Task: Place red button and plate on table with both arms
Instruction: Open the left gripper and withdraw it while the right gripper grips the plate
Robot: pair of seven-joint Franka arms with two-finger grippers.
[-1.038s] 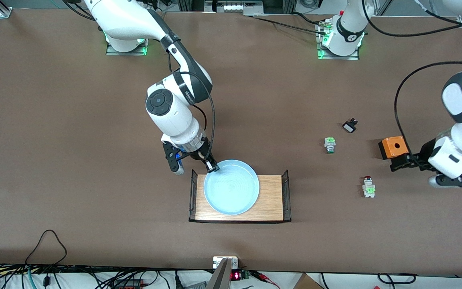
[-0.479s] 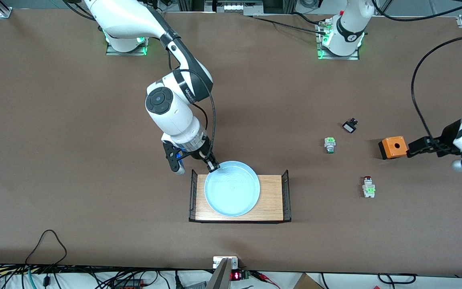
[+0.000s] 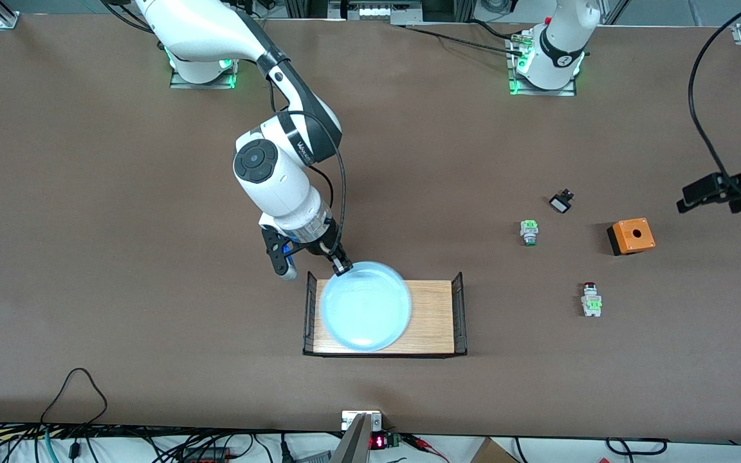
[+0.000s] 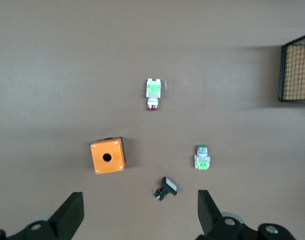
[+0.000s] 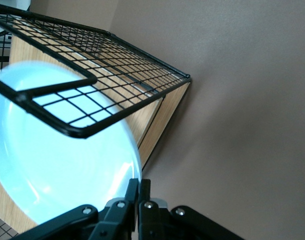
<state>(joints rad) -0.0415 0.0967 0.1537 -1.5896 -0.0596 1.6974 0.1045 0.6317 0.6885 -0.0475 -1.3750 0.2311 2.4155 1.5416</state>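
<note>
Plate (image 3: pixel 365 306), stiff, smooth and likely breakable, sits mid-frame, pinched at its upper-left rim by the closed right gripper (image 3: pixel 341 266). Left gripper (image 3: pixel 698 195), at right edge, gapes empty.

The matte brown table (image 3: pixel 119 257) carried a wooden tray (image 3: pixel 431 321) with black wire ends near its middle. Toward the left arm's end lay the red button (image 3: pixel 591 299), nearest the front camera, then an orange box (image 3: pixel 631 236) with a hole, a green-capped button (image 3: pixel 529 231) and, farthest, a small black part (image 3: pixel 561 202), all apart from one another.
</note>
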